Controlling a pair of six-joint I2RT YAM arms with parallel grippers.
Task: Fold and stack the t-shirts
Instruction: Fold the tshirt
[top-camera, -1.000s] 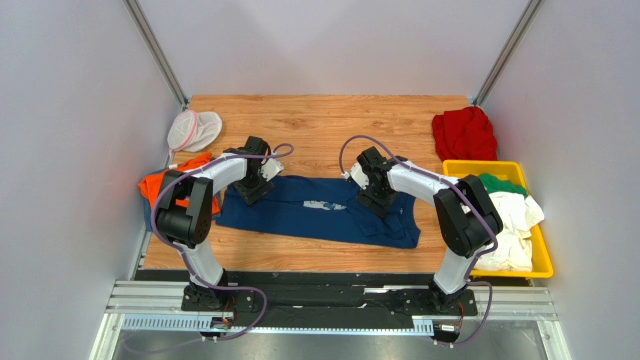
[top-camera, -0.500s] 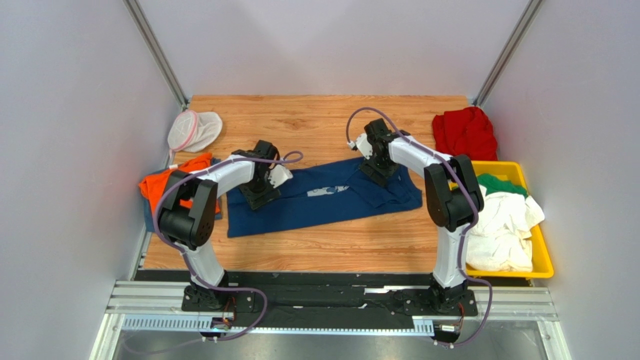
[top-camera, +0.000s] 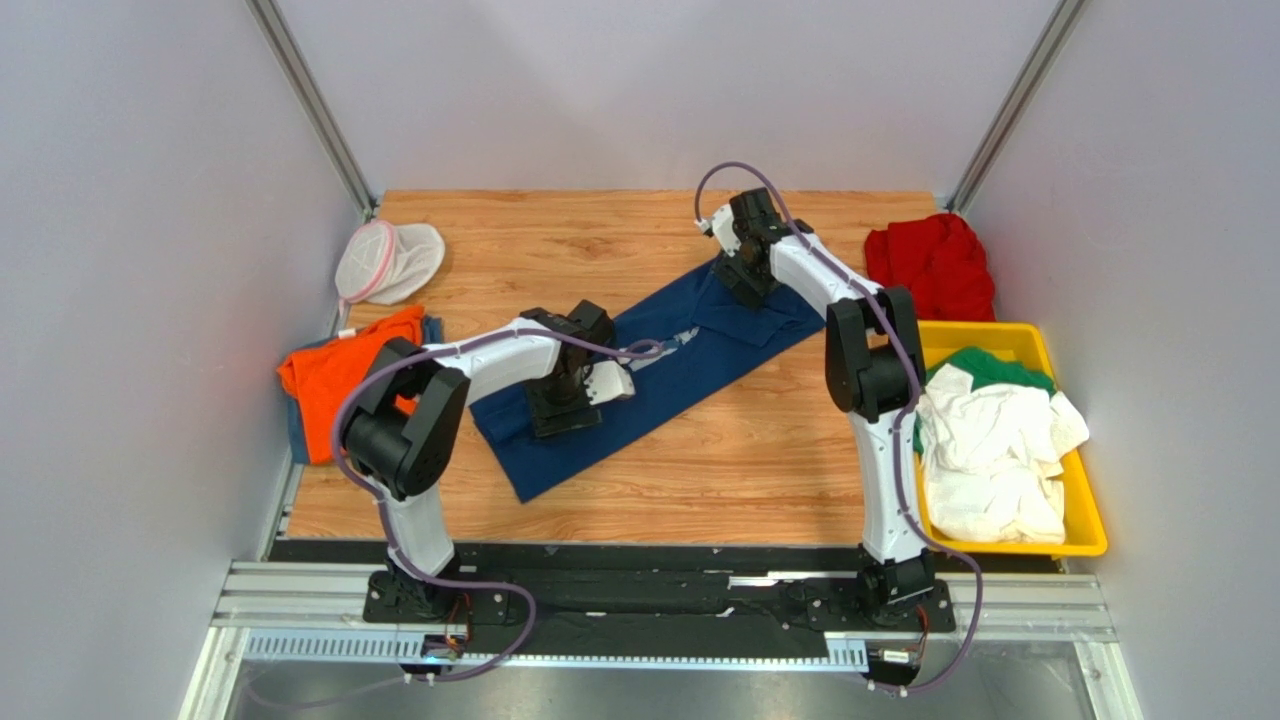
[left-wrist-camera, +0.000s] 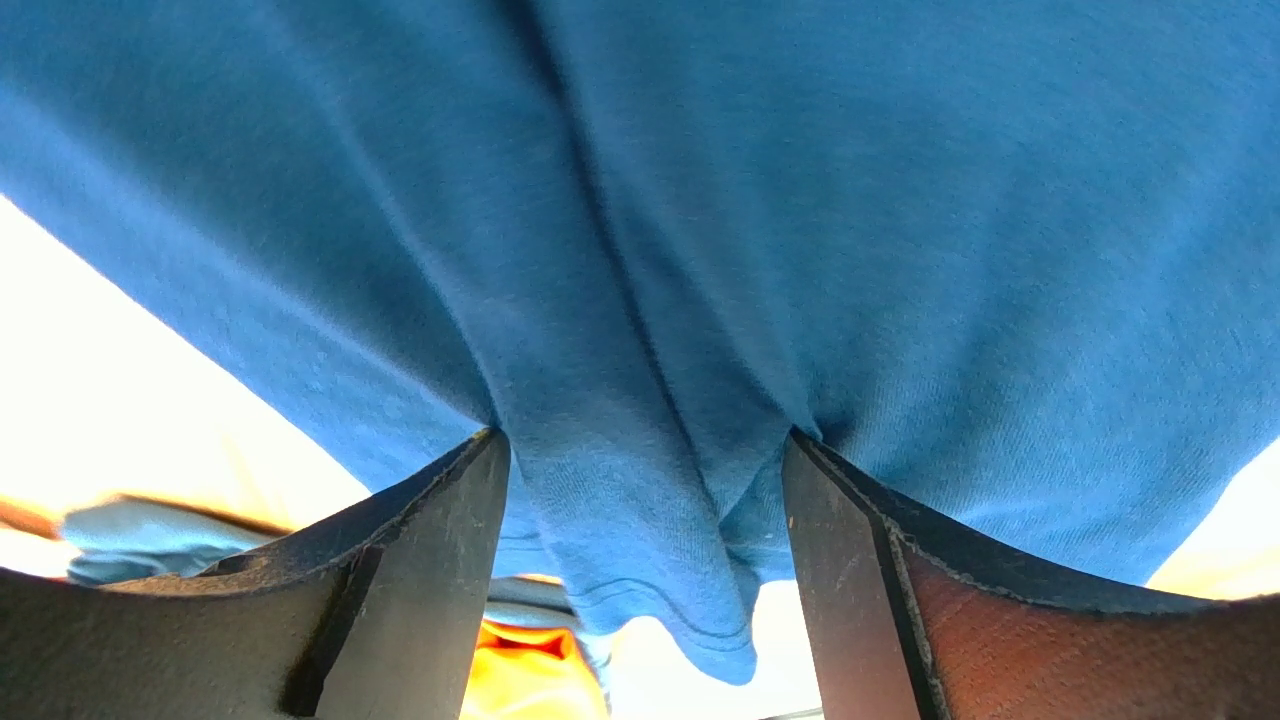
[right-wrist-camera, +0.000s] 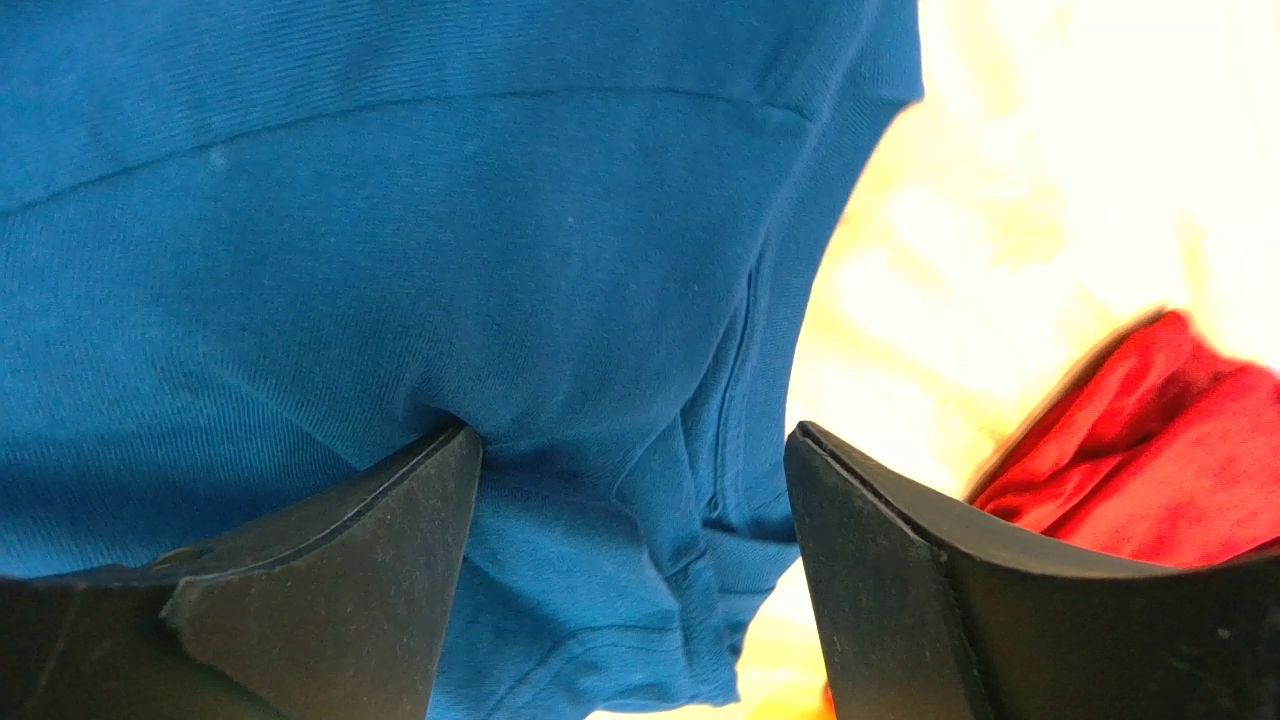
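A navy blue t-shirt with a pale print lies flat on the wooden table, running diagonally from near left to far right. My left gripper presses down on its near-left part, jaws open, with a fold of blue cloth bunched between the fingers. My right gripper rests on the shirt's far-right end, also open, with the blue hem between its fingers. An orange t-shirt lies at the left edge and a red one at the far right.
A yellow bin at the right edge holds a white t-shirt and a green one. A white mesh pouch with a pink rim lies at the far left corner. Grey walls close in the table on both sides.
The navy shirt has swung from lying crosswise to a diagonal. My right gripper slid its end toward the far side; my left gripper slid its end nearer and to the right.
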